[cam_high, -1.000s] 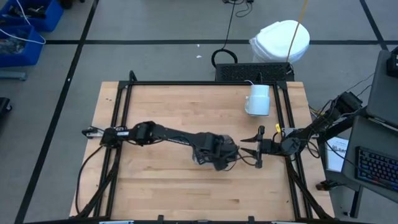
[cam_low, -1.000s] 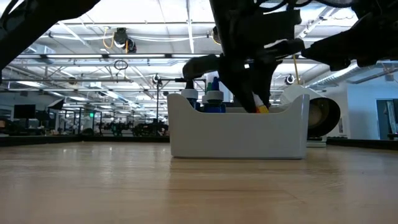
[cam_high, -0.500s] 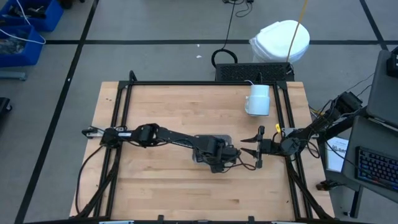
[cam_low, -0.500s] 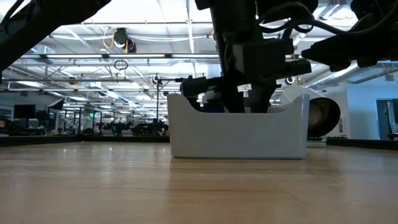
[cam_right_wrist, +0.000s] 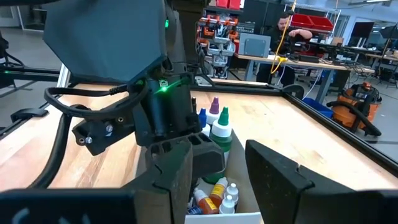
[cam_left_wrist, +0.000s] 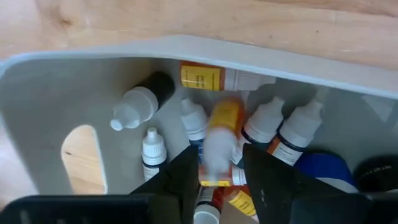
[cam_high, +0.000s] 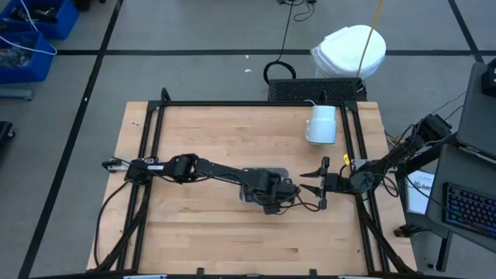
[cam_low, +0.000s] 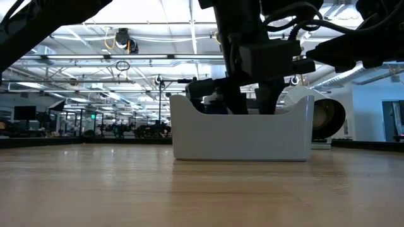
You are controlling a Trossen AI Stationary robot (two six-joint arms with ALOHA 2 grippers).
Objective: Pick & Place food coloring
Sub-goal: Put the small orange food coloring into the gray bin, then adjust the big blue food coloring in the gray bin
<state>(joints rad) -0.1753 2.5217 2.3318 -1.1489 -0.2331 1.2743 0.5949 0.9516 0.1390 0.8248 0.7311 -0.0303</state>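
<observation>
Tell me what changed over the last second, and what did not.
The left gripper came down into the light-grey tray, carrying a yellow dropper bottle. Its jaws have now spread, and the bottle shows blurred between them, so it looks just released among the other bottles. The right gripper stayed beside the tray, and the white mug did not move.

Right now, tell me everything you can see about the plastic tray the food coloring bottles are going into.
The tray is a pale grey, opaque rectangular plastic bin with rounded corners, a cut-out handle hole in one end wall and a dipped front rim. It sits flat on the wooden table, near the middle. Inside lie jumbled dropper bottles with white caps, several tipped over. The left gripper reaches down into it with open fingers around a blurred orange bottle. The right gripper waits just beside it.
</observation>
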